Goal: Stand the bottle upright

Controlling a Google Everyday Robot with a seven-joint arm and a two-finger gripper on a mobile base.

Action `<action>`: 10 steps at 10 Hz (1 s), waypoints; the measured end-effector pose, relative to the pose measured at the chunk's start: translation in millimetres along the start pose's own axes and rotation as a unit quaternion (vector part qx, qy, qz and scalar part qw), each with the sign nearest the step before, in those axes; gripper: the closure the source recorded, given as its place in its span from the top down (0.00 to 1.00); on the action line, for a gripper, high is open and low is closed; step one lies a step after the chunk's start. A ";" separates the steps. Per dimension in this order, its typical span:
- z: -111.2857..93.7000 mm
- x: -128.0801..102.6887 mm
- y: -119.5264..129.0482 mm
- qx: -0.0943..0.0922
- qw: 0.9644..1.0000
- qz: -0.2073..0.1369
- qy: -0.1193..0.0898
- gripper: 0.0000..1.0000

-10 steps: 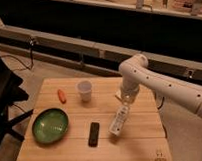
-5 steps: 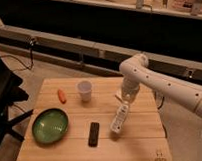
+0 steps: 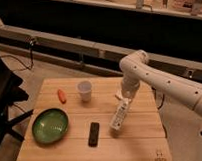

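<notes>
The bottle (image 3: 118,117) is slim and whitish. It leans at a steep tilt on the wooden table (image 3: 141,143), with its lower end on the wood and its upper end up and to the right. My gripper (image 3: 126,99) comes down from the white arm (image 3: 144,68) and is shut on the bottle's upper end. The gripper hides the top of the bottle.
A white cup (image 3: 85,89) stands upright left of the gripper, with an orange carrot-like piece (image 3: 61,96) further left. A green bowl (image 3: 49,125) sits at the front left. A black flat bar (image 3: 94,134) lies just left of the bottle's base.
The bottle's upper end has risen a little with the gripper, so the bottle leans slightly steeper. The other objects have not moved.
</notes>
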 end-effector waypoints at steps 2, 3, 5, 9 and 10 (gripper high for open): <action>-18.2 3.8 -4.4 0.006 1.000 -0.010 0.014 0.00; -29.1 7.4 -7.9 0.010 1.000 -0.019 0.021 0.00; -42.4 12.5 -15.6 0.011 0.998 -0.040 0.036 0.00; -90.8 23.8 -43.8 0.024 0.989 -0.118 0.082 0.00; -101.7 25.3 -52.4 0.030 0.985 -0.139 0.094 0.00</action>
